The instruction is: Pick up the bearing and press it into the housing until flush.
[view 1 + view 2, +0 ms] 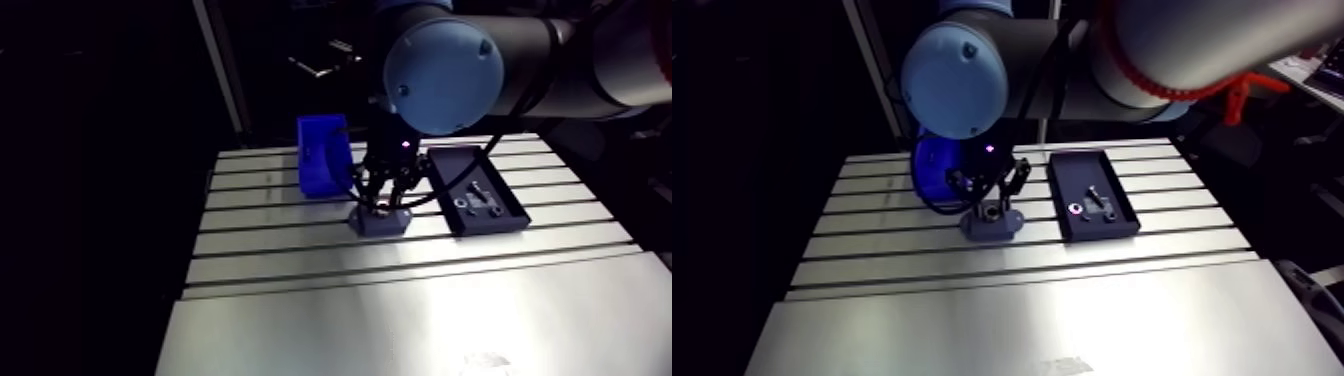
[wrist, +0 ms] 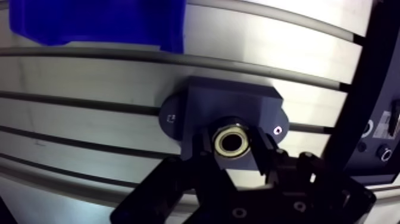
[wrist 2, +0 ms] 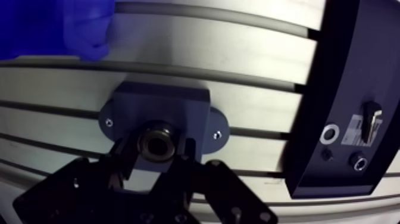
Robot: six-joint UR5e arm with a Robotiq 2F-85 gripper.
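- Two fingers [image 2: 205,150] of the gripper [image 1: 378,205] are seen clamped on the bearing [image 2: 229,143], one on each side of the ring.
- The bearing is held with its open centre facing the wrist camera, right at the top face of the housing [image 2: 238,101], near the edge closest to the gripper.
- Whether the bearing is seated in the housing or only resting on it cannot be told.
- The housing, a dark grey block with a rounded ear at each side, is set flat on the table [image 1: 400,320], across its slots.
- A blue bin [image 1: 322,155] is placed just behind the housing, close to it but apart.
- A black tray [image 3: 333,89] is laid beside the housing, on the side away from the bin and apart from it; a washer [image 3: 329,133] and a few small dark parts are held in it.
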